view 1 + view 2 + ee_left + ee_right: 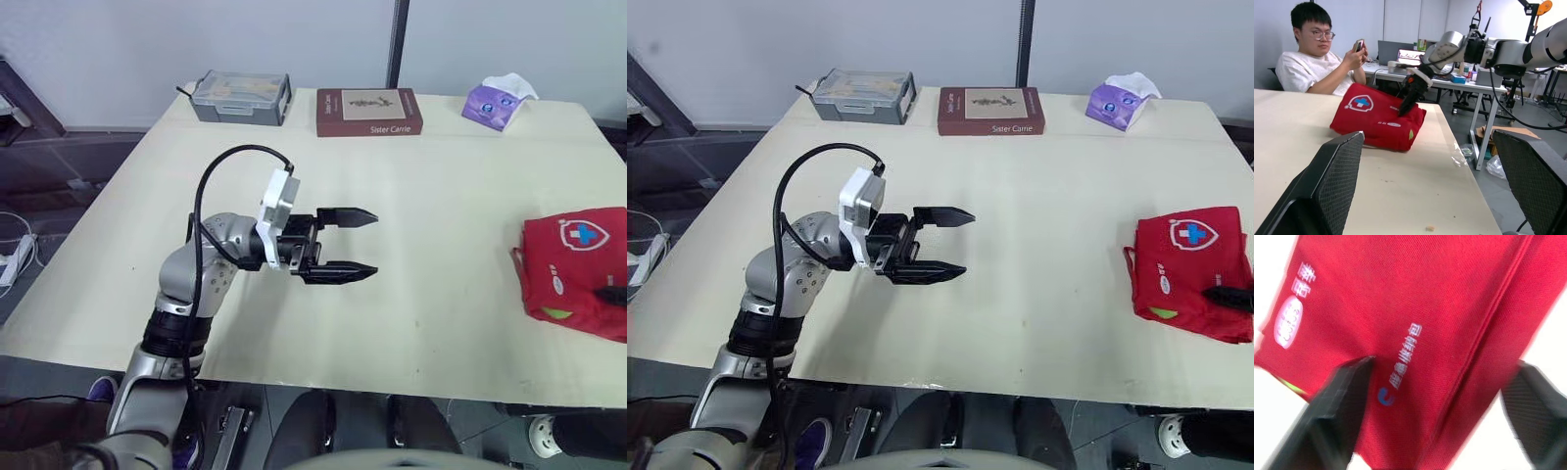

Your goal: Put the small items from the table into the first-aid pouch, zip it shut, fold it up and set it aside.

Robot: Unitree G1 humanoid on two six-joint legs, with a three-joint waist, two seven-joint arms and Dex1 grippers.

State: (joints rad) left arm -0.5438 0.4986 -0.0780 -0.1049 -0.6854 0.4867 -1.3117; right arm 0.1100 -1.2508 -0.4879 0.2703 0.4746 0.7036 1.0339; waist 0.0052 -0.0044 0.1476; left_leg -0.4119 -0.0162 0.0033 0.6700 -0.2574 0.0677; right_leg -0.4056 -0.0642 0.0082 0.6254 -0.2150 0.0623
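Reading this as the closing step: the first-aid pouch (578, 269) lies folded and apparently zipped, well to the right of the book (369, 112) and nearer me. My right gripper (1444, 363) sits down on it, fingers spread wide astride the red fabric, clamping nothing. My left gripper (372, 244) hangs nearer me than the book, fingers parted and empty. Next I'd want the right fingers to back away from the fold, leaving it set aside.
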